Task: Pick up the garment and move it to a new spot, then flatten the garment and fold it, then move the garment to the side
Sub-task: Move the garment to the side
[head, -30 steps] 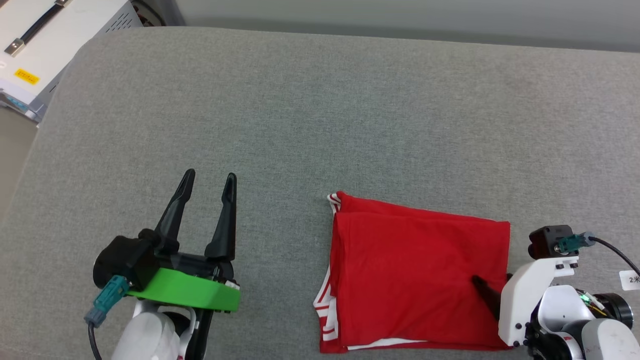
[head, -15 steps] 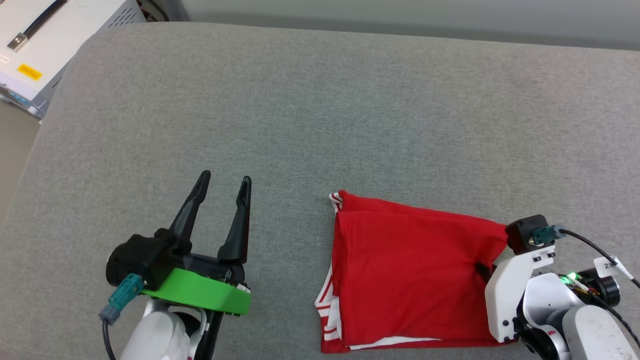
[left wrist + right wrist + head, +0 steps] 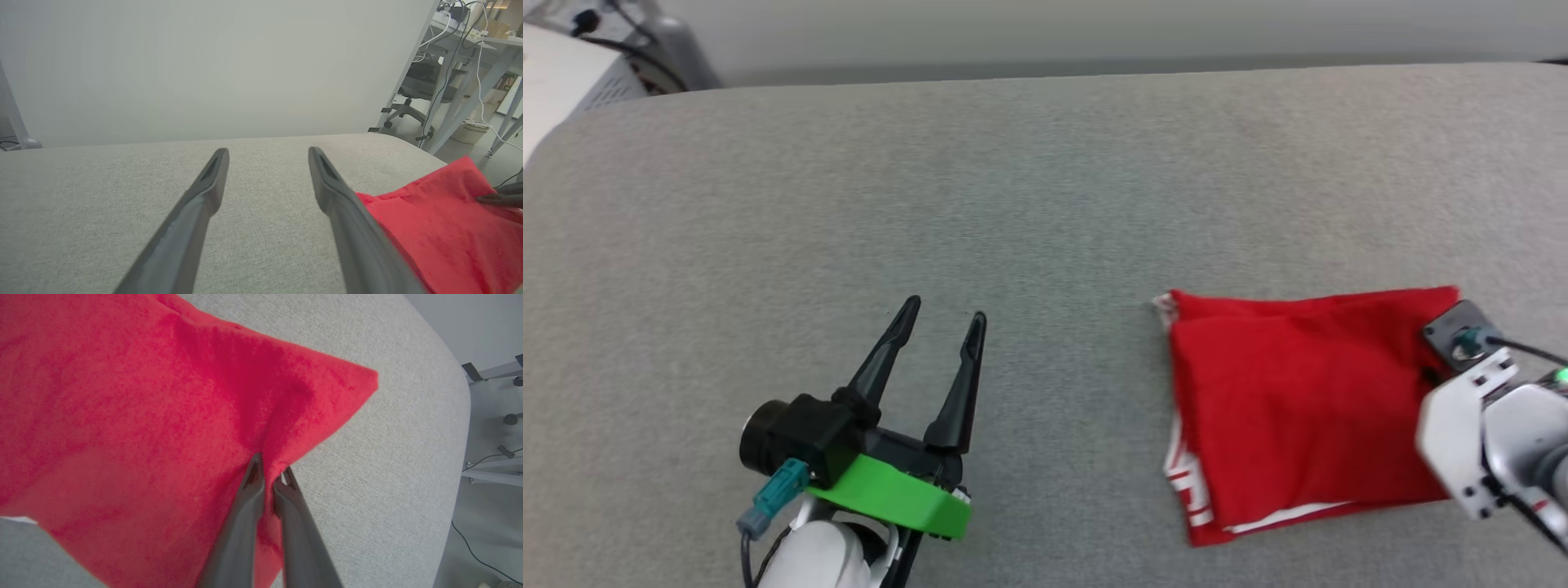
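Note:
The garment (image 3: 1298, 408) lies folded into a red rectangle on the grey cushioned surface (image 3: 1013, 204), with white striped trim showing along its left and front edges. My right gripper (image 3: 271, 465) is shut on a pinch of red cloth at the garment's (image 3: 143, 416) right edge, near its far right corner. In the head view that arm's pale wrist (image 3: 1478, 425) covers the fingers. My left gripper (image 3: 944, 312) stands open and holds nothing, well left of the garment. Beside its right finger in the left wrist view (image 3: 268, 152) lies the garment (image 3: 441, 237).
The surface's rounded right edge (image 3: 457, 428) runs close to the gripped corner, with floor beyond. A white machine with cables (image 3: 572, 65) stands at the far left corner. Desks and an office chair (image 3: 412, 106) stand past the right end.
The right gripper has shut on the garment's right edge, higher along that edge than before. The head camera has turned, shifting the whole picture. The left gripper stays open.

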You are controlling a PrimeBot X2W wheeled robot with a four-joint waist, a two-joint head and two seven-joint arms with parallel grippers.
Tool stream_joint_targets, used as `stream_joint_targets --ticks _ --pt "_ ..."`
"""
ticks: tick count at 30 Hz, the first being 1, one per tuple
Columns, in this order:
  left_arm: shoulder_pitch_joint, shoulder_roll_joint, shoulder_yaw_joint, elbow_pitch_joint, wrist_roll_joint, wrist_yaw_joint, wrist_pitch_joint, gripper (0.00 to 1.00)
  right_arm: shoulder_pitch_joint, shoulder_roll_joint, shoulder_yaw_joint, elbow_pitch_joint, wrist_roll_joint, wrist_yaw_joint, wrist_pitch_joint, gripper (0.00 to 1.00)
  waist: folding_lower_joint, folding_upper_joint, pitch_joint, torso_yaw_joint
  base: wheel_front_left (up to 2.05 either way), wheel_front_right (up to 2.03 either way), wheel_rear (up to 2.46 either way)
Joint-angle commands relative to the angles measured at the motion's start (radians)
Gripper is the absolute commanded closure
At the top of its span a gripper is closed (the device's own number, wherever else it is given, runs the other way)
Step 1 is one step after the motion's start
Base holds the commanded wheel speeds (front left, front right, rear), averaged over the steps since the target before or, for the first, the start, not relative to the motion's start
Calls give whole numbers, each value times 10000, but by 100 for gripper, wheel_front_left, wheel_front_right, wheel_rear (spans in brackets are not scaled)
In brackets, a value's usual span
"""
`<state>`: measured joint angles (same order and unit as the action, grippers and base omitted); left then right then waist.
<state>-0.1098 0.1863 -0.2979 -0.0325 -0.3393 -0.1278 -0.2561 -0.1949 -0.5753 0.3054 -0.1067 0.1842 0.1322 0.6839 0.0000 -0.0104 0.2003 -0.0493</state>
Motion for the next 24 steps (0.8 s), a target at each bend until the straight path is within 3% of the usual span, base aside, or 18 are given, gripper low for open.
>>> stream_joint_targets --ticks 1,7,13,19,24 --pt "-150 17 -107 -45 108 -29 -57 0 -271 -376 9 -61 -44 -15 31 100 0 104 294 -810 0 0 0" --pt "-471 370 -671 -333 304 -29 -57 0 -552 -1849 95 549 151 -15 -435 100 0 104 989 -1765 0 0 0" --pt "-823 879 -787 -618 391 -29 -57 0 -1253 -2368 -186 1726 -446 -15 -1688 100 0 104 1743 -2527 0 0 0" --pt "-1192 1393 -681 -1043 340 -29 -57 0 -2155 -1950 -1021 3125 -824 -15 -2797 100 0 104 2572 -2809 0 0 0" --pt "-1515 2082 -472 -1595 350 -29 -40 0 -3063 -1578 -2361 5098 -1348 -15 -4229 100 0 104 3686 -2788 0 0 0"
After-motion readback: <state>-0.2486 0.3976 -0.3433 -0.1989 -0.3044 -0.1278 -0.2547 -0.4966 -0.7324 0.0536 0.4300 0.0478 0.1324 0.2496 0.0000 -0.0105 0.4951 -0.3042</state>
